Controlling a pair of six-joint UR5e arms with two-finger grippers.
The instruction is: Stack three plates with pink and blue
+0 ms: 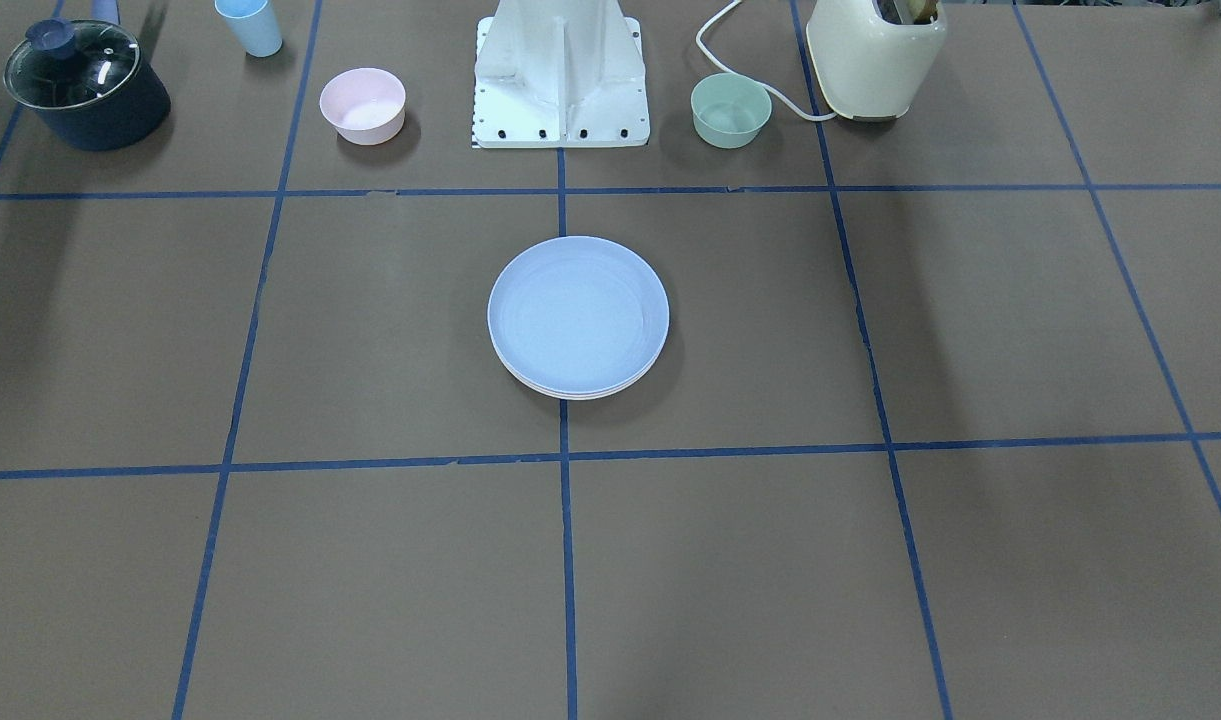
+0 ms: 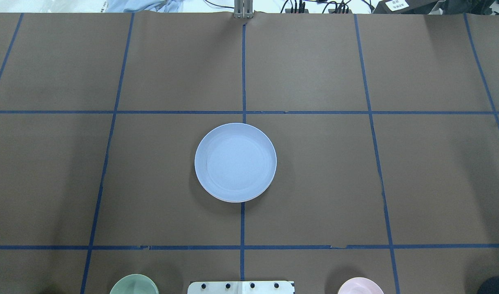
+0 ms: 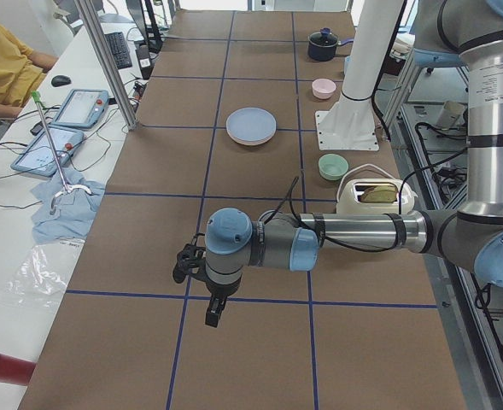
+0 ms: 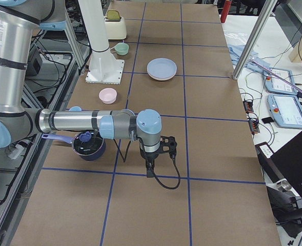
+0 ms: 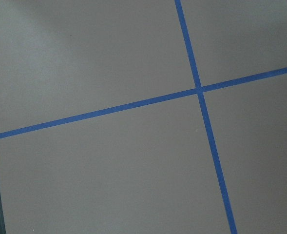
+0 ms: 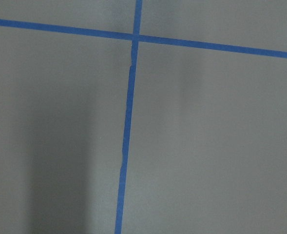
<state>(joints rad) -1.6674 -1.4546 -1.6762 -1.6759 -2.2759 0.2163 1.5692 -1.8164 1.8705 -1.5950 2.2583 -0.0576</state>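
Observation:
A light blue plate (image 1: pixel 578 315) lies on top of a stack at the table's middle, on the centre tape line. Thin pale rims (image 1: pixel 570 393) of plates under it show at its near edge; I cannot tell their colours apart. The stack also shows in the overhead view (image 2: pixel 235 162) and in both side views (image 3: pixel 251 125) (image 4: pixel 161 68). My left gripper (image 3: pixel 213 312) hangs over bare table far from the stack, seen only from the side, so I cannot tell its state. My right gripper (image 4: pixel 149 169) likewise hangs over bare table at the other end, state unclear.
Along the robot's side stand a dark lidded pot (image 1: pixel 85 85), a blue cup (image 1: pixel 250 25), a small pink bowl (image 1: pixel 362 105), the white robot base (image 1: pixel 560 80), a small green bowl (image 1: pixel 731 110) and a cream toaster (image 1: pixel 875 55). A person (image 3: pixel 3 60) sits beyond the table.

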